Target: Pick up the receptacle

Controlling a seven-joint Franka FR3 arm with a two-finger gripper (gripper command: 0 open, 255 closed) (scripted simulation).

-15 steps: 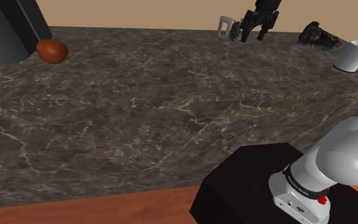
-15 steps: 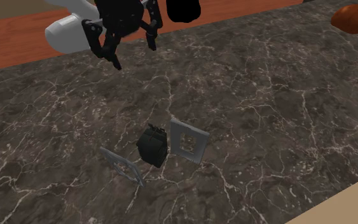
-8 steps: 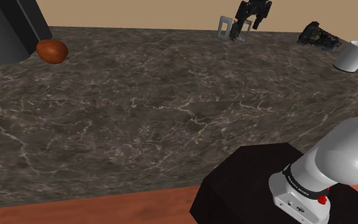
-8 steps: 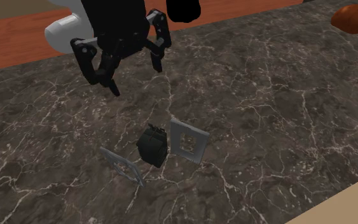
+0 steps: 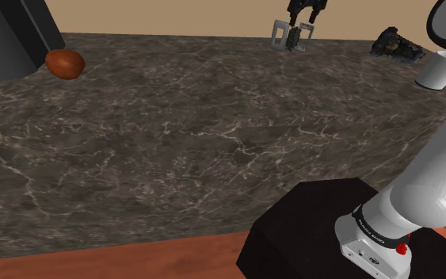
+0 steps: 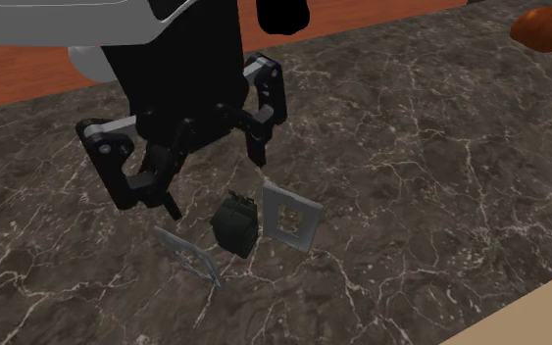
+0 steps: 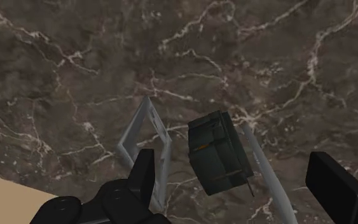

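Fingers of the gripper stand wide apart, empty, above the dark receptacle.

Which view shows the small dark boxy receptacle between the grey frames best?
The wrist view: the small dark boxy receptacle sits large and unobstructed between the grey frames. The second exterior view shows it whole but smaller, just below the open gripper. The shoulder view shows it tiny and far off.

The receptacle lies on the counter between 2 plates, below the tool.
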